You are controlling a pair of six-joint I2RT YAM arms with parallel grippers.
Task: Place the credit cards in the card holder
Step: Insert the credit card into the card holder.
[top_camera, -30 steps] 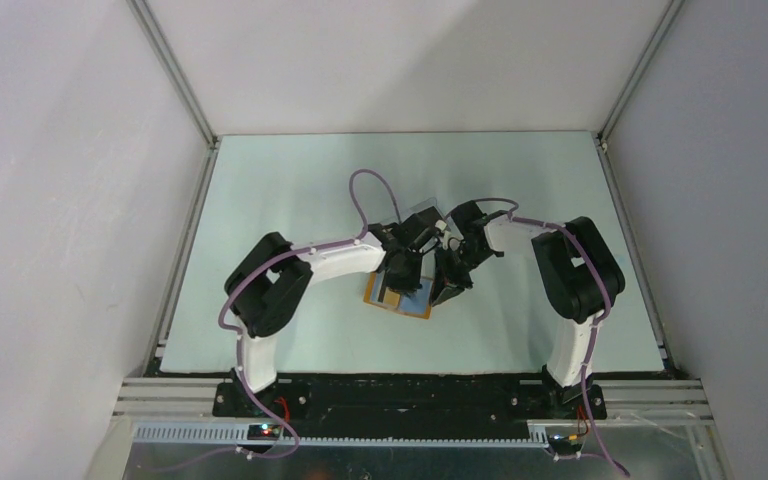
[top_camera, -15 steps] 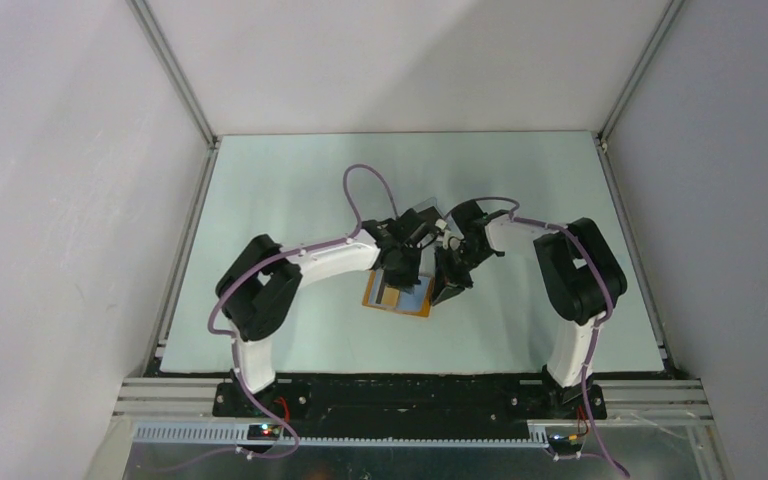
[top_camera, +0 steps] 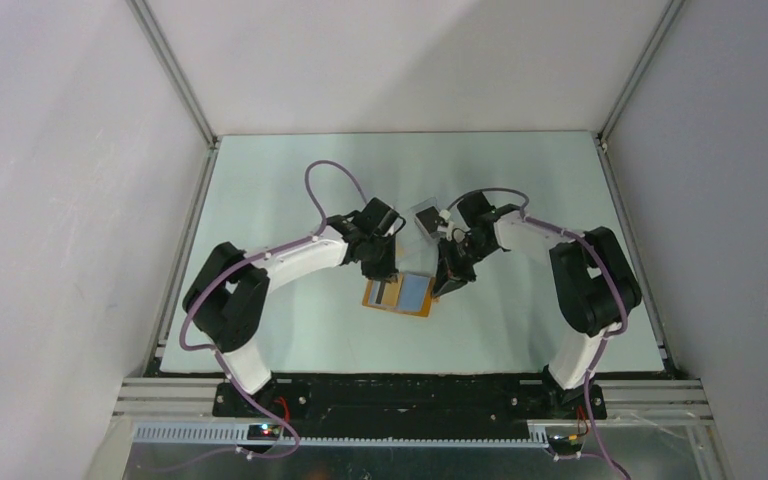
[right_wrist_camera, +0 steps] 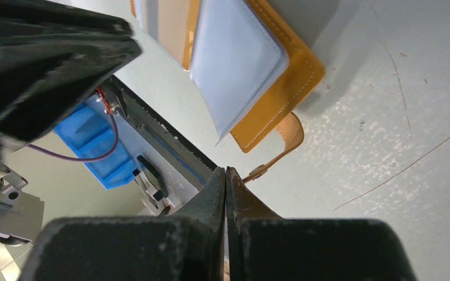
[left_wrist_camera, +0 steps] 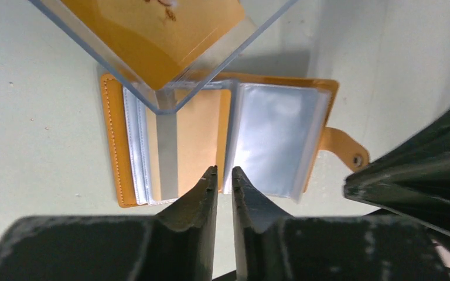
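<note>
Top view: the card holder [top_camera: 400, 295] is lying opened flat on the counter [top_camera: 290, 180] between both arms. The left end effector [top_camera: 383, 270] is hovering at its far edge, and the right end effector [top_camera: 444, 290] is reaching down at its right edge.
Left wrist: the fingers are standing a slit apart and pinching nothing, aiming at the fold between the sleeves. A clear plastic case [left_wrist_camera: 152, 41] is crossing in front of the holder's left half.
Right wrist: the fingers are pressing together, empty, just beside the clasp strap [right_wrist_camera: 290, 137], probably to keep the holder from sliding.
Credit cards: an orange-gold one is showing in the clear case. Whether the light-blue leaf [right_wrist_camera: 234, 64] is carrying one cannot be told.
</note>
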